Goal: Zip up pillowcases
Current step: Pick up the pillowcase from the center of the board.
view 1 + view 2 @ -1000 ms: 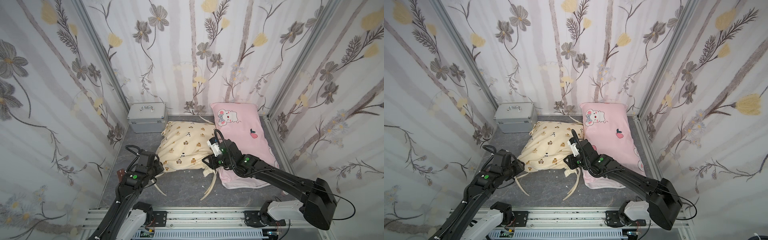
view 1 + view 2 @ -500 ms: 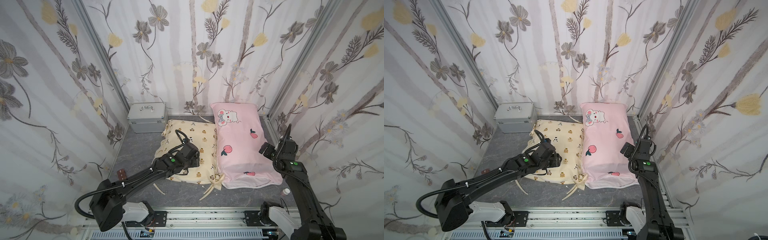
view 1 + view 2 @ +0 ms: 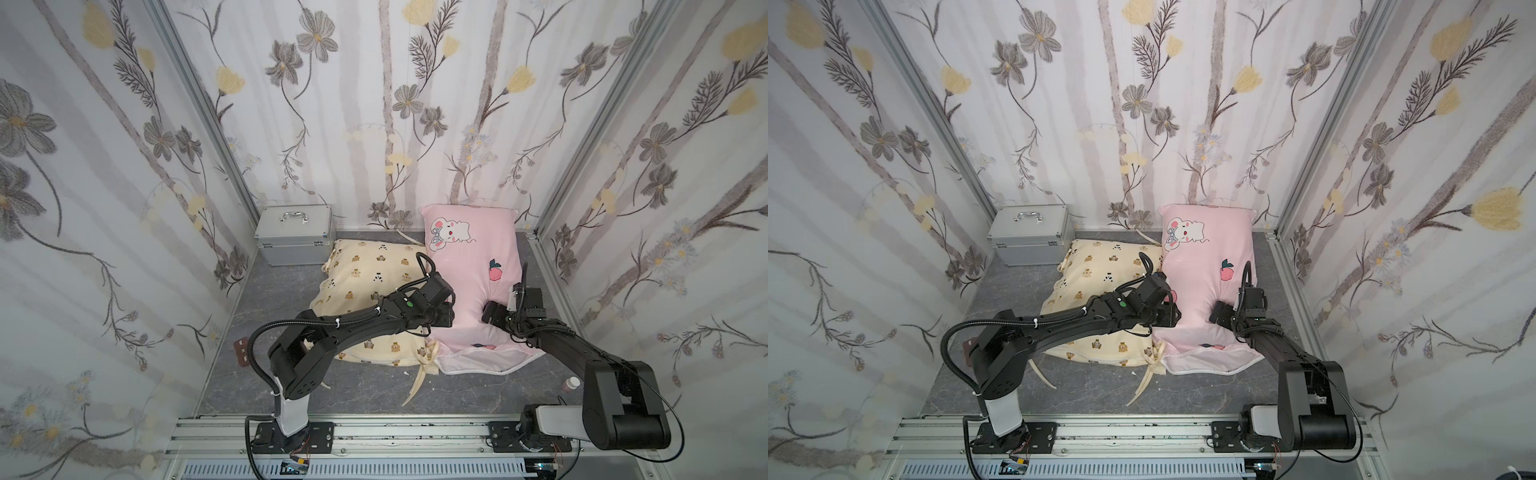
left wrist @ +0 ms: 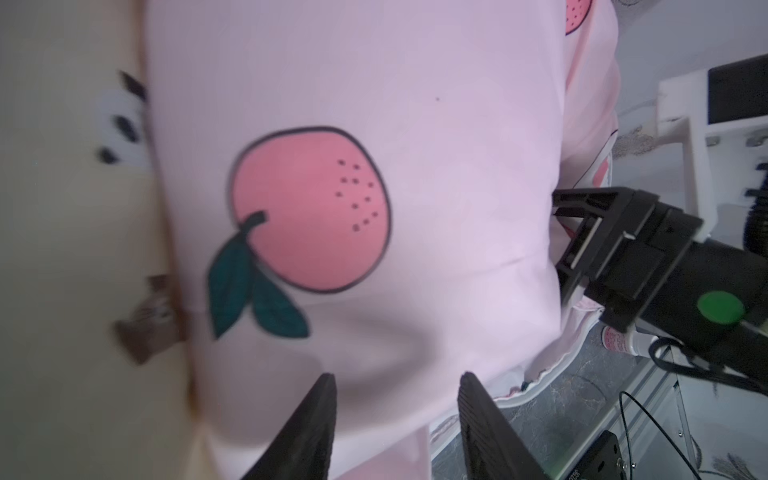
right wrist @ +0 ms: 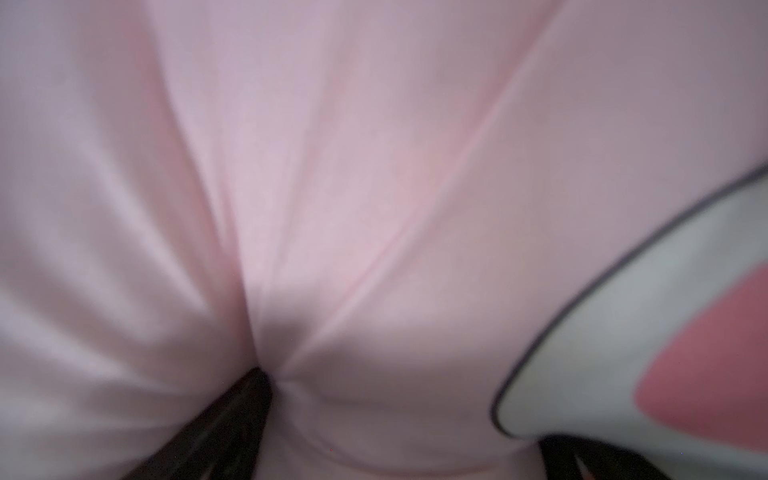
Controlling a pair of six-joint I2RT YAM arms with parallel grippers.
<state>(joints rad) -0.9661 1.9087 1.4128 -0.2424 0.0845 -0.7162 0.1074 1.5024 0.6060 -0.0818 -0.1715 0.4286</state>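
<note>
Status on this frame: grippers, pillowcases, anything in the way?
Left gripper open over pink pillowcase. Right gripper open, pressed into its side. Near end gapes, unzipped. Left arm lies across cream pillowcase.

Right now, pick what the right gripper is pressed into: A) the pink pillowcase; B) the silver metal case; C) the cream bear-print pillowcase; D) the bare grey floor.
A: in both top views the right gripper dents the side of the pink pillowcase, and its wrist view shows creased pink fabric close up.
</note>
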